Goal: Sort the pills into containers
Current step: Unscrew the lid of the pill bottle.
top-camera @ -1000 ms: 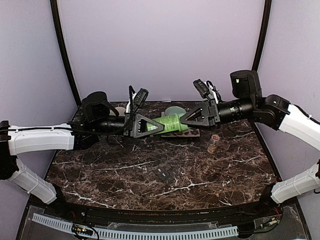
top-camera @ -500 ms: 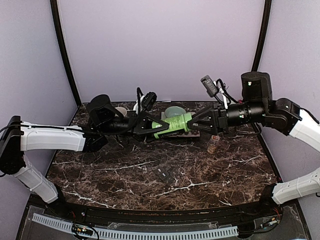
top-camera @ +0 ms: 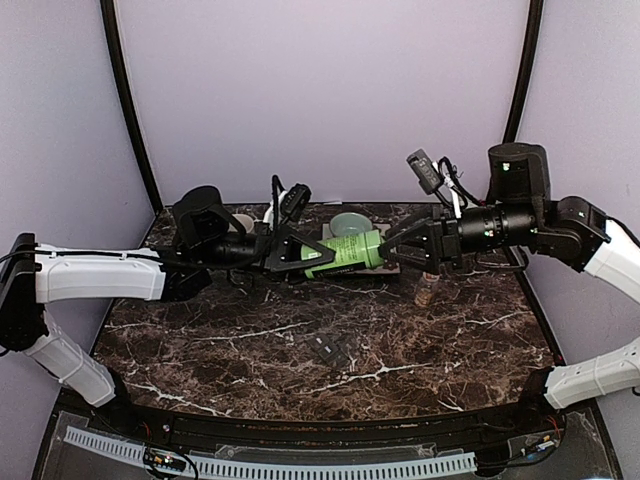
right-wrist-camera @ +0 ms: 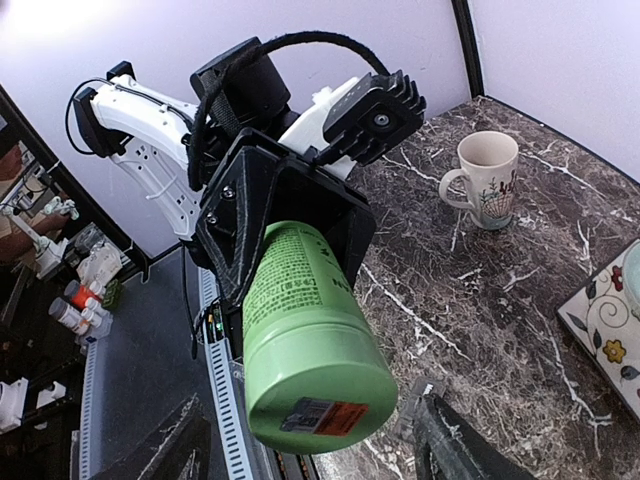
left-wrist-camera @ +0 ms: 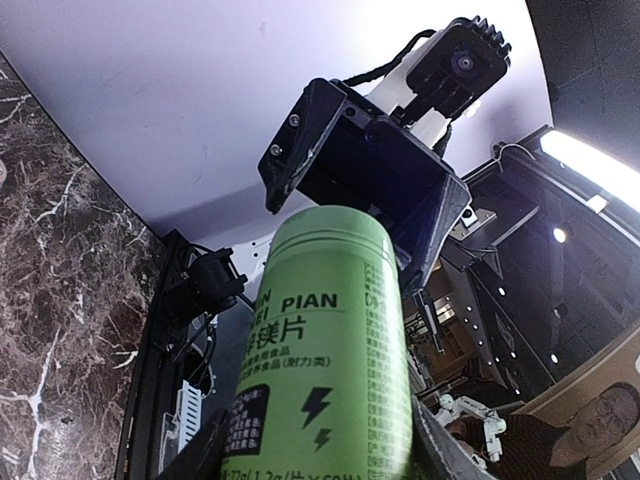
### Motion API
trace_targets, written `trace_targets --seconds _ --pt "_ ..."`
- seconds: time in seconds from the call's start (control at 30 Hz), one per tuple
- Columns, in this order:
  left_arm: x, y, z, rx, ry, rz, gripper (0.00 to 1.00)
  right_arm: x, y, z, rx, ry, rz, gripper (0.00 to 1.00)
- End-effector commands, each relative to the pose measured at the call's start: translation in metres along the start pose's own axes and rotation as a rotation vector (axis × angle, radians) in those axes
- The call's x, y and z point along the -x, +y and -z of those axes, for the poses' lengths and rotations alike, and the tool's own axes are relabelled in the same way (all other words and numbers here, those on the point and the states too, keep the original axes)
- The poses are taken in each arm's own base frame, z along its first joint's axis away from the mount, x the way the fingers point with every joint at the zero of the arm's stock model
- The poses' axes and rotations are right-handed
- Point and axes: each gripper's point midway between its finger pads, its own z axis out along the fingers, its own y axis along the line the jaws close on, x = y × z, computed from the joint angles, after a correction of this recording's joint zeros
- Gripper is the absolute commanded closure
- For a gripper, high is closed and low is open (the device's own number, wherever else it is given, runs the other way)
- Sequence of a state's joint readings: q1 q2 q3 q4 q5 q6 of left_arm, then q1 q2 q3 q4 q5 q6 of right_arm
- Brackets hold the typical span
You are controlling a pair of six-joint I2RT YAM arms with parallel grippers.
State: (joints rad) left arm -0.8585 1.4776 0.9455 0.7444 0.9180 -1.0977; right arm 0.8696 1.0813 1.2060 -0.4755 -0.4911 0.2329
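Containers [top-camera: 330, 349], the dark grey strip of joined compartments, lie flat on the tabletop. They sit midway between its left and right edges, nearer the near edge than the far one, and well apart from both of your grippers. You cannot make out any pills at this size.

Your left gripper [top-camera: 316, 256] is clenched on a green bottle [top-camera: 345, 250]. It holds the bottle sideways above the far half of the tabletop, with the free end pointing at your right arm. Your right gripper [top-camera: 392, 252] is released. Its fingers [right-wrist-camera: 455, 445] stand spread on either side of the bottle's free end, and the right wrist view shows a gap on each side.

A small brown bottle [top-camera: 427, 289] stands upright on the right half of the tabletop, near the right gripper. A cream mug [right-wrist-camera: 489, 180] stands near the far edge on the left side.
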Motion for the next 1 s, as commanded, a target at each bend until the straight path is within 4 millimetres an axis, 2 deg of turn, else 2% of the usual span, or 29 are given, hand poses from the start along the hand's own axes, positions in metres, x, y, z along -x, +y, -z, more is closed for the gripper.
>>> trace_targets --seconds 0.0,0.17,0.23,0.37,0.43,0.67,0.83,0.97 --pt "0.011 -0.027 0.006 -0.015 -0.032 -0.136 1.00 0.025 0.012 0.015 0.015 -0.083 0.015 0.29" --pt "0.013 -0.024 0.009 0.018 -0.056 -0.172 1.00 0.029 0.014 0.016 0.017 -0.095 -0.039 0.28" --pt "0.015 -0.024 0.011 0.045 -0.067 -0.200 1.00 0.030 0.007 0.016 -0.014 -0.101 -0.099 0.27" --pt "0.020 -0.027 0.020 0.113 -0.113 -0.307 1.00 0.023 -0.015 0.007 -0.096 -0.068 -0.328 0.27" --pt "0.020 -0.030 0.023 0.128 -0.121 -0.347 1.00 0.020 -0.019 0.003 -0.087 -0.060 -0.439 0.27" --pt "0.022 -0.029 0.027 0.165 -0.136 -0.391 1.00 0.029 -0.011 -0.007 0.035 -0.050 -0.677 0.27" --pt "0.021 -0.031 0.031 0.188 -0.140 -0.410 1.00 0.043 0.000 -0.011 0.134 -0.058 -0.745 0.26" --pt "0.019 -0.031 0.034 0.206 -0.140 -0.424 1.00 0.042 0.002 -0.015 0.153 -0.040 -0.783 0.24"
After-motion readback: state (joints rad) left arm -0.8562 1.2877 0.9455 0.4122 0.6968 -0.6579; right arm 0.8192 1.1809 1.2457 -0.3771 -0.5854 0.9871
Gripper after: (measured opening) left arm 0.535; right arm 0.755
